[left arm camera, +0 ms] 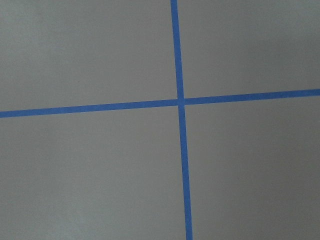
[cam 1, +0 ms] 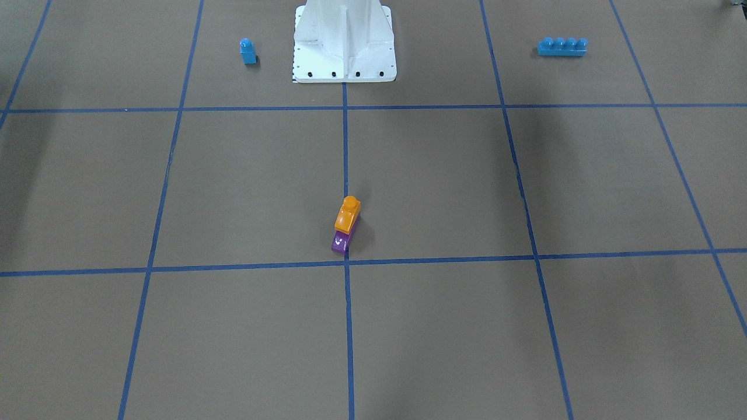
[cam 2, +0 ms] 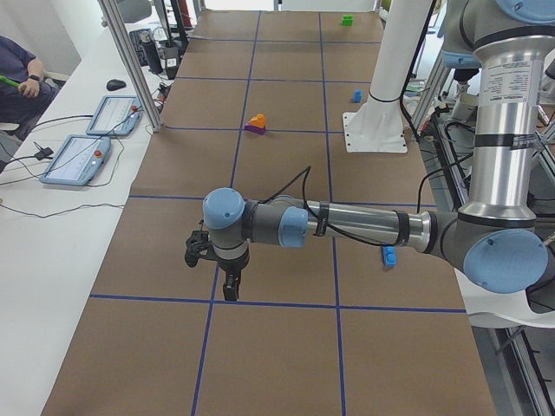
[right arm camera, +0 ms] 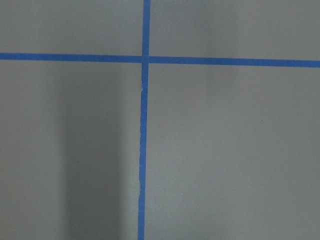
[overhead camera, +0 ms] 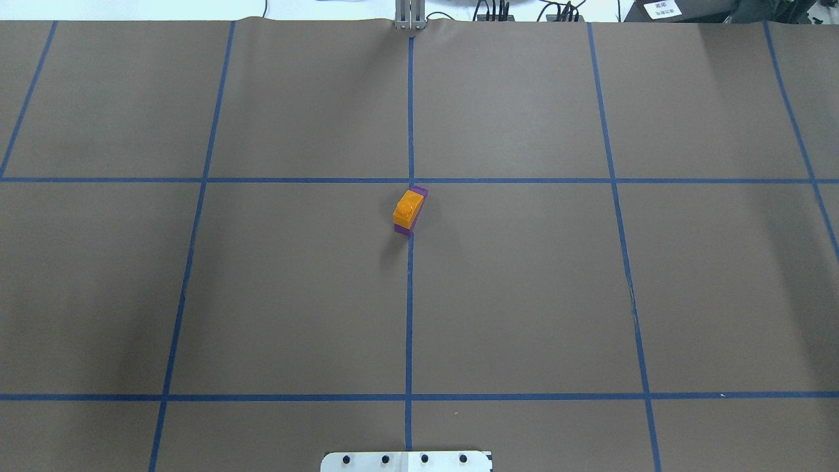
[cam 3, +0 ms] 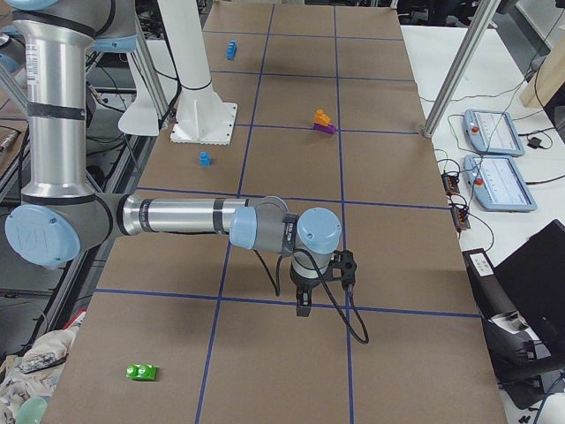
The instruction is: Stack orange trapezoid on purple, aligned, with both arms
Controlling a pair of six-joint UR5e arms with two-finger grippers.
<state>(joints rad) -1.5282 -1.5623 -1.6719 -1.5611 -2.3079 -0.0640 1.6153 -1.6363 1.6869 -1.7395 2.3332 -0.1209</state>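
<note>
The orange trapezoid point(cam 1: 348, 214) sits on top of the purple brick point(cam 1: 341, 241) near the table's middle, on a blue tape line. The stack also shows in the overhead view, orange point(overhead camera: 408, 208) over purple point(overhead camera: 420, 192). Neither gripper is near it. My left gripper point(cam 2: 227, 290) hangs high over the table far from the stack, seen only in the exterior left view. My right gripper point(cam 3: 303, 305) hangs likewise, seen only in the exterior right view. I cannot tell whether either is open or shut. Both wrist views show only brown paper and tape lines.
A small blue brick point(cam 1: 248, 51) and a long blue brick point(cam 1: 562, 46) lie either side of the white pedestal point(cam 1: 344, 46). A green brick point(cam 3: 141, 372) lies near the table's right end. Tablets point(cam 2: 76, 160) lie on the side table.
</note>
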